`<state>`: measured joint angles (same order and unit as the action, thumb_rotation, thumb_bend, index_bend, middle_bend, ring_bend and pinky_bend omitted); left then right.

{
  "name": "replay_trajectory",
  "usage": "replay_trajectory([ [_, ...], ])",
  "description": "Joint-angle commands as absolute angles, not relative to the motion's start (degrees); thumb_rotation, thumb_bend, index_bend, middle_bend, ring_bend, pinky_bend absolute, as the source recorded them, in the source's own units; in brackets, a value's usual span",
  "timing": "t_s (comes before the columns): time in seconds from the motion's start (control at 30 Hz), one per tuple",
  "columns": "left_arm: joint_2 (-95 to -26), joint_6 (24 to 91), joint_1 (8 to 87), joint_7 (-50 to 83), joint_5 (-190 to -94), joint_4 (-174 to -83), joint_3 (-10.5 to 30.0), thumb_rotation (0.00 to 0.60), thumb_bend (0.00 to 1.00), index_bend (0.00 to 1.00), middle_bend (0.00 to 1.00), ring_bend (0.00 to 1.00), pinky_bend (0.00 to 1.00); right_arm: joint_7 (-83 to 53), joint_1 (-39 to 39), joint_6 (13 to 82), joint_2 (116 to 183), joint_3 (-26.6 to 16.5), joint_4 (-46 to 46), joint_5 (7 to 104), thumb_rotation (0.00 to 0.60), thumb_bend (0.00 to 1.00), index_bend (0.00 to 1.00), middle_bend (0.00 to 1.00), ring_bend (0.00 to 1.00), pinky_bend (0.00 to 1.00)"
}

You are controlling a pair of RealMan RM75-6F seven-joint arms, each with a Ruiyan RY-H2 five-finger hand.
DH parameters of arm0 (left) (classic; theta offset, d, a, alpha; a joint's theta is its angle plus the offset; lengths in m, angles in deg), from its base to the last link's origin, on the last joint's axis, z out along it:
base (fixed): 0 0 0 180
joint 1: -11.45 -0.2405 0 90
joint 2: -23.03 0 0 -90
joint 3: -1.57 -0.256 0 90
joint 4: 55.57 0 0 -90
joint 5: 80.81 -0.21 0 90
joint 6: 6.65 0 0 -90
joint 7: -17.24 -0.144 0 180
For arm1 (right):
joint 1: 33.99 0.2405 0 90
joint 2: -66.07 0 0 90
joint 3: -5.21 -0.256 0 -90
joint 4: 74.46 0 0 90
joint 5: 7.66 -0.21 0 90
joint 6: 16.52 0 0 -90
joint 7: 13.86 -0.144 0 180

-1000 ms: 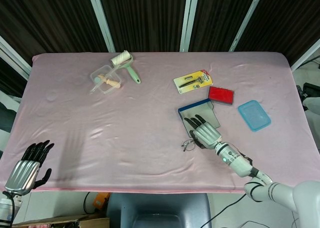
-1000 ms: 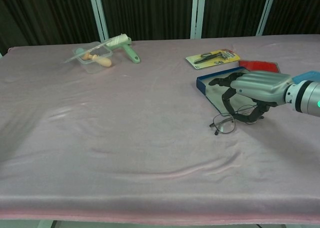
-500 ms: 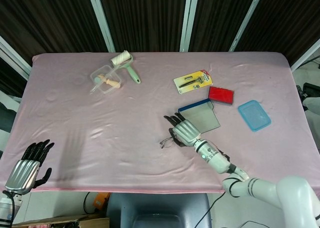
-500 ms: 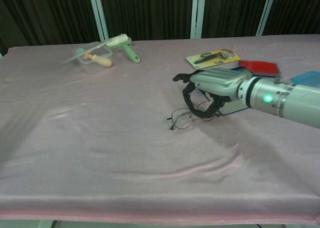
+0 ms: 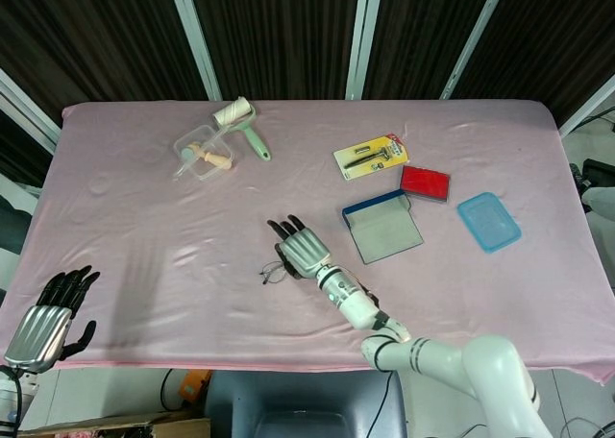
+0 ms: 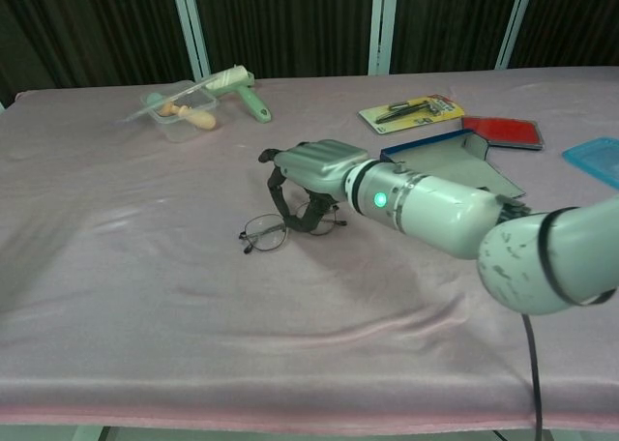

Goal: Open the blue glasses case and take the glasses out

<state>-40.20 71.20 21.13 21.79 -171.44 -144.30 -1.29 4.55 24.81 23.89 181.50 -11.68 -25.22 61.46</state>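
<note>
R hand [image 6: 308, 166] is carrying the glasses [image 6: 276, 230] leftward across the bench [image 5: 144, 227], well away from the blue glasses case [image 5: 382, 229]: 1 s ago the hand and glasses were sitting right at the case's front edge, 0.5 s ago they were just clear of its near-left corner, and now they are lying near mid-bench w/ a wide strip of pink cloth between them and the case. In chest view the fingers [image 6: 282, 197] are curling down over the far side of the frame, so the hand appears to be gripping the glasses; the lenses are riding at or just on the cloth, cannot tell which. Case is lying open and flat w/ grey lining up, nothing in it, next to the red case [image 5: 425, 182] and light-blue lid [image 5: 488, 221]. Judgement: open + extract steps are effectively done; what is remaining is a set-down and release, approx. where the hand is now. Risk: dragging the lenses on cloth or snagging a temple arm on release. L hand [image 5: 43, 321] is hanging at the near-left bench edge, fingers apart, holding nothing. Razor pack [image 5: 370, 157], lint roller [image 5: 242, 126] and clear tub [image 5: 202, 156] are sitting untouched at the far side.
</note>
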Motion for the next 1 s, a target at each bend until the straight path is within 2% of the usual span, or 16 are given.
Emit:
replay_trajectory([
  [0.03, -40.0, 70.9, 21.3, 22.2, -171.4, -144.1, -1.3, 0.6, 0.44, 0.0, 0.0, 0.0, 0.05, 7.4, 27.3, 24.9, 186.1, -14.4, -31.0, 58.0, 0.6, 0.56, 0.45, 0.14, 0.15, 0.06],
  [0.1, -40.1, 70.7, 21.4, 22.2, -171.3, -144.1, -1.2, 0.6, 0.43, 0.0, 0.0, 0.0, 0.05, 6.6, 27.0, 25.1, 185.5, -14.5, -30.9, 57.8, 0.6, 0.55, 0.31, 0.14, 0.14, 0.06],
  [0.2, -40.3, 70.6, 21.5, 21.7, -171.3, -144.2, -1.3, 0.6, 0.43, 0.0, 0.0, 0.0, 0.05, 6.3, 26.2, 25.0, 183.2, -14.7, -28.7, 57.2, 0.6, 0.53, 0.2, 0.12, 0.13, 0.06],
  [0.37, -40.5, 70.8, 21.4, 20.7, -171.4, -144.4, -1.3, 0.6, 0.43, 0.0, 0.0, 0.0, 0.05, 7.0, 22.3, 27.9, 174.9, -13.2, -18.1, 58.1, 0.6, 0.51, 0.15, 0.09, 0.11, 0.04],
  [0.6, -40.7, 71.0, 21.2, 19.6, -171.4, -144.8, -1.5, 0.6, 0.43, 0.0, 0.0, 0.0, 0.05, 10.6, 13.9, 34.0, 157.6, -9.6, 3.4, 58.5, 0.6, 0.5, 0.12, 0.07, 0.09, 0.02],
  [0.7, -40.8, 72.5, 20.6, 19.0, -171.9, -144.8, -1.4, 0.6, 0.44, 0.0, 0.0, 0.0, 0.05, 13.3, 6.1, 41.2, 146.9, -3.9, 15.5, 61.4, 0.6, 0.49, 0.09, 0.02, 0.03, 0.0],
  [0.8, -41.3, 74.4, 20.0, 18.3, -172.1, -144.3, -0.9, 0.6, 0.43, 0.0, 0.0, 0.0, 0.03, 15.7, -2.5, 50.2, 139.2, 3.0, 22.9, 64.7, 0.6, 0.44, 0.05, 0.0, 0.0, 0.0],
  [0.9, -41.7, 75.4, 19.6, 18.2, -172.5, -143.9, -0.9, 0.6, 0.43, 0.0, 0.0, 0.0, 0.02, 12.6, -11.9, 61.1, 136.7, 8.7, 22.7, 69.2, 0.6, 0.42, 0.0, 0.0, 0.0, 0.0],
  [1.0, -42.2, 76.2, 19.4, 18.1, -173.5, -143.2, -1.1, 0.6, 0.44, 0.0, 0.0, 0.0, 0.01, 7.2, -18.0, 67.6, 137.7, 10.9, 18.0, 71.5, 0.6, 0.42, 0.0, 0.0, 0.0, 0.0],
])
